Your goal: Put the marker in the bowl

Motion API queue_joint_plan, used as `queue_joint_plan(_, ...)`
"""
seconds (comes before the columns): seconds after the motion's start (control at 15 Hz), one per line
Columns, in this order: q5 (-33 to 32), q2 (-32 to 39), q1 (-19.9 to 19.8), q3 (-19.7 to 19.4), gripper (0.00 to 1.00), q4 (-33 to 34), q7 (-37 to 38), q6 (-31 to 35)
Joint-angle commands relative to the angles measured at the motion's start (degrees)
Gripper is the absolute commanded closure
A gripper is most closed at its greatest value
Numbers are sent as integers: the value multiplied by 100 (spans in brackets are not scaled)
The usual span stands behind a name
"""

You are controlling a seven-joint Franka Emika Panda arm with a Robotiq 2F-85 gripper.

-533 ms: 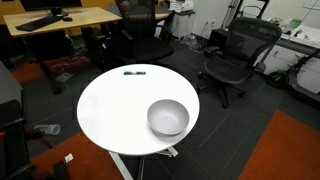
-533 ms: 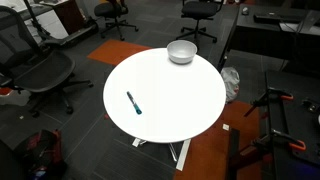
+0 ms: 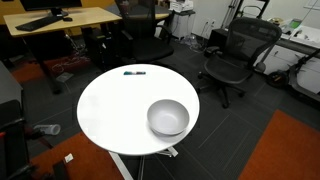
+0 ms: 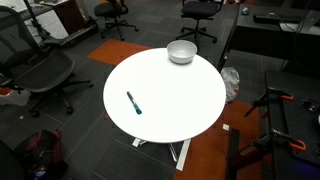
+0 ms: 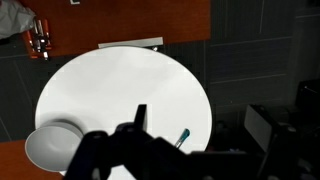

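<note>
Nothing moved, marker (image 4: pixel 132 103) near table (image 4: pixel 175 105) edge, bowl (image 4: pixel 181 52) opposite (well apart)

A round white table (image 4: pixel 190 110) was seen from above on a dark grey floor (image 4: pixel 80 125). A round, plain, pale grey-white bowl (image 4: pixel 181 52) was set upright near its far edge, and a small, thin, dark marker with a teal-blue tint (image 4: pixel 132 103) was laid flat towards the near left edge, well apart from the bowl. Black mesh office chairs (image 4: pixel 40 68) were placed around the table, and a rust-orange carpet patch (image 4: pixel 205 160) was seen by its white base (image 4: pixel 181 152).
</note>
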Motion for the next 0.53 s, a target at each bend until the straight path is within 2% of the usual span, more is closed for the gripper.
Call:
queue_joint_plan(0.0,4,3,-15,9,0,16,-6,-19)
queue_joint_plan(0.47,-9,685,-93,44,0,402,144,430)
